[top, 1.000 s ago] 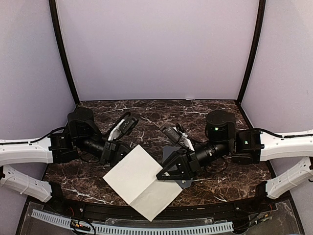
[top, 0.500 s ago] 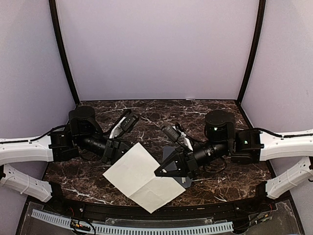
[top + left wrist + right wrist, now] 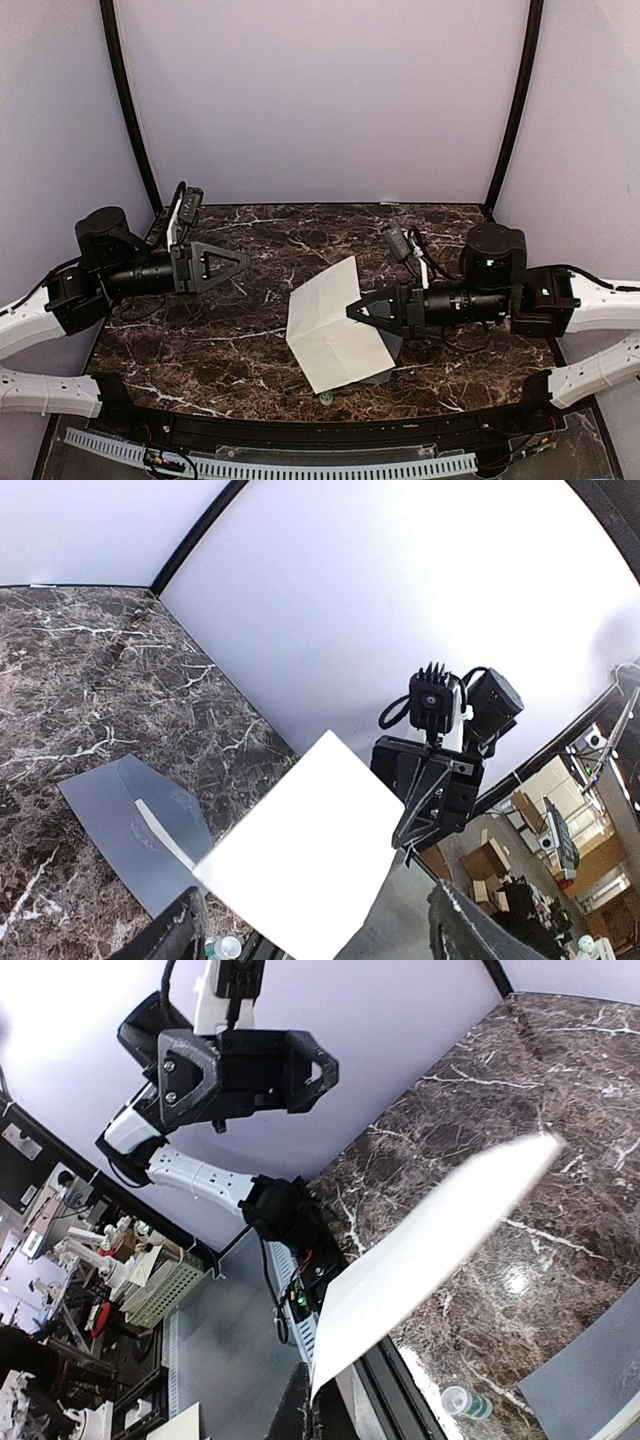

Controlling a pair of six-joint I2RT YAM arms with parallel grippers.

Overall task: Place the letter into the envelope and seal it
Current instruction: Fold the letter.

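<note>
The marble table [image 3: 300,230] is carrying everything, and the two arms are reaching over it from opposite sides. The left arm [image 3: 100,275] is staying far on the left side, and its left gripper [image 3: 225,265] is hanging above the stone with the jaws wide apart and nothing between them. The right arm [image 3: 520,300] is stretching toward the middle. The right gripper [image 3: 365,310] is pinching the right edge of the letter [image 3: 325,325], a white creased sheet, and is keeping it lifted and tilted above the table. The envelope [image 3: 130,820] is lying flat on the stone, partly under the raised letter, so it is sitting just below and beside the right gripper and well apart from the left one. Most of it is covered in the top view, so I cannot tell its long axis surely, nor where the opening is facing. In my judgement the right arm is the nearer one, and the next move is depending on bringing the left gripper over to grasp the free edge of the raised letter.
</note>
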